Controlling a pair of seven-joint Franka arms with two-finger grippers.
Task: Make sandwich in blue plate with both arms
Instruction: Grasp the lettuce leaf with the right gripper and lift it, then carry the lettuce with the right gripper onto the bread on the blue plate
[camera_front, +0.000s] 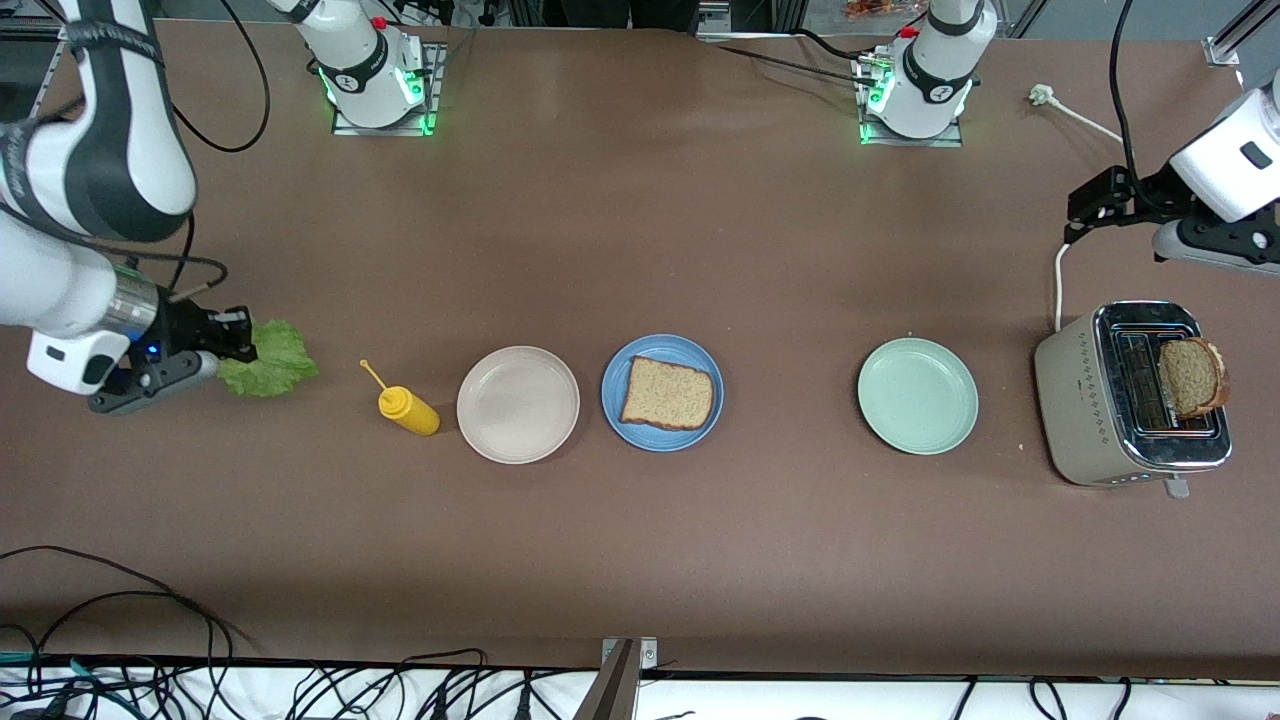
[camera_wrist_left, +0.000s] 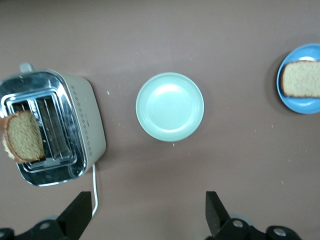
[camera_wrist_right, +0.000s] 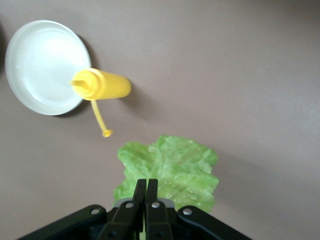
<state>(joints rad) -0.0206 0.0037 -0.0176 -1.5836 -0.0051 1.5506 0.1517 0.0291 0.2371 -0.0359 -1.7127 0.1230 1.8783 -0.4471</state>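
Right gripper (camera_wrist_right: 145, 200) pinched shut on lettuce leaf (camera_wrist_right: 167, 170) at the right arm's table end, likely bound for the bread slice (camera_front: 668, 393) on blue plate (camera_front: 616, 385); left gripper (camera_wrist_left: 147, 212) spread wide, empty, above toaster (camera_front: 1075, 400).

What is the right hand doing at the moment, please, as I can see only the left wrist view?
Observer: The right hand is shut on a green lettuce leaf at the right arm's end of the table.
Operator: Thank you. Does anything lie between that leaf and the blue plate?
Observer: Yes, a yellow squeeze bottle lies beside a beige-white plate, and both are between the leaf and the blue plate.
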